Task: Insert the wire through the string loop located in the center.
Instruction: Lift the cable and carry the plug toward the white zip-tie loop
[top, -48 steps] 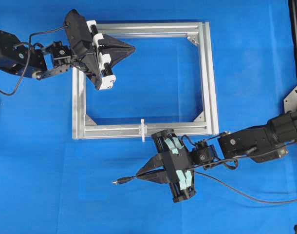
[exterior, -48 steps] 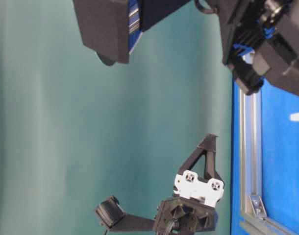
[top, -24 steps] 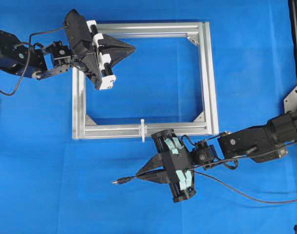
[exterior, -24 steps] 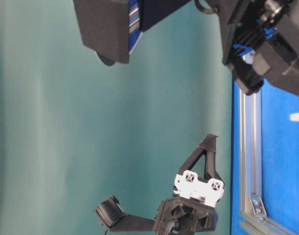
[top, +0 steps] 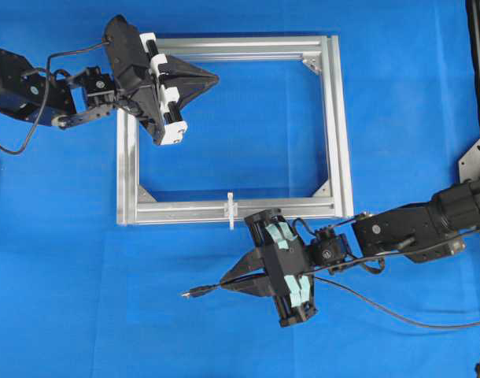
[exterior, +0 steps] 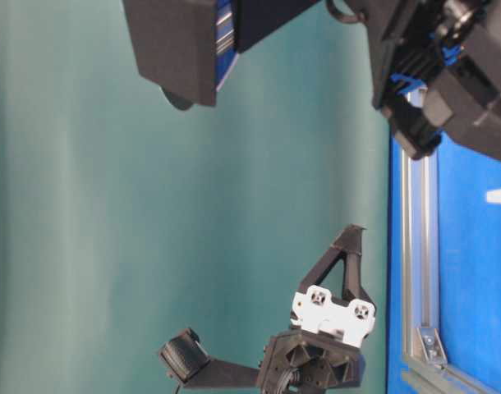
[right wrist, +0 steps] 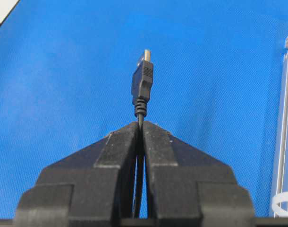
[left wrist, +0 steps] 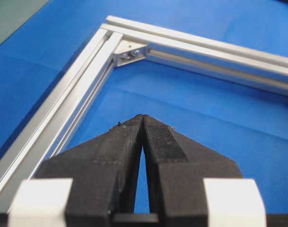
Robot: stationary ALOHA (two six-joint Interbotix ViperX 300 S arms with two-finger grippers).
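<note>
A: Wire [top: 194, 292] clamped in our right gripper [top: 234, 279], just behind the plug; the plug sits outside the frame [top: 334, 118], below its lower bar. Our left gripper [top: 208, 78] is closed on nothing, above the frame's upper left corner.

B: We judge the wire light and limp; only the short stub past the jaws should hold straight, so that grip suits threading. The string loop [top: 231, 209] stands on the frame's lower bar, near the plug. Bare cloth below the frame leaves us room to line up.
</note>
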